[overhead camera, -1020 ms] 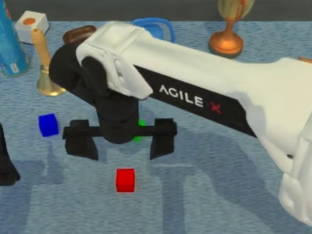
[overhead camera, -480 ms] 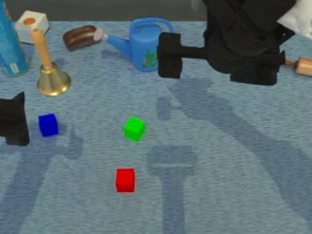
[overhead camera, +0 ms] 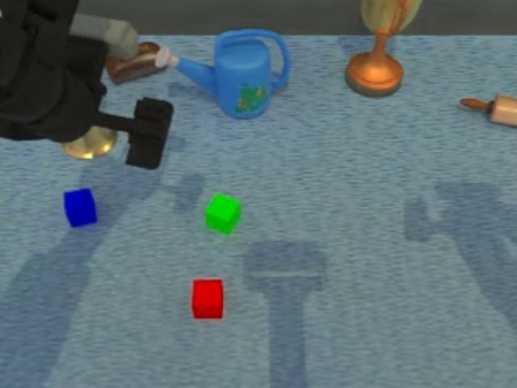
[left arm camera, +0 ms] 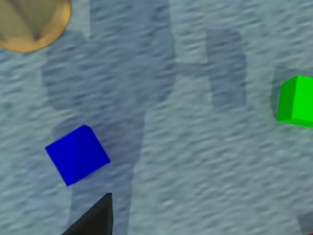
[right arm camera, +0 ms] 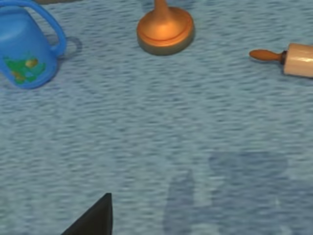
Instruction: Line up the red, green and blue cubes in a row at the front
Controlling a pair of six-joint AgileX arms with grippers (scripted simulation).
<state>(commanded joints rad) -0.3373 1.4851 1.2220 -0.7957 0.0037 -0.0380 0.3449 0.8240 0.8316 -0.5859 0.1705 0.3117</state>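
- Top view: the left gripper [overhead camera: 97, 133] hangs at the far left, above the brass bell [overhead camera: 87, 145]; one black finger [overhead camera: 149, 132] shows, the other is hidden, so its spread cannot be told. The blue cube [overhead camera: 80, 207] sits left, the green cube [overhead camera: 222, 213] near the middle, turned slightly, and the red cube [overhead camera: 208, 298] nearest the front. They are well apart and form no row; being cubes, none has a long axis. A watering can [overhead camera: 242, 73], a trophy [overhead camera: 376, 69] and a rolling pin [overhead camera: 494, 108] stand far back.
- Left wrist view: the blue cube [left arm camera: 77, 154] lies rotated, a corner forward; the green cube [left arm camera: 295, 100] is at the edge.
- Right wrist view: only the watering can [right arm camera: 24, 49], trophy base [right arm camera: 165, 30] and rolling pin [right arm camera: 288, 58] show; no cubes.
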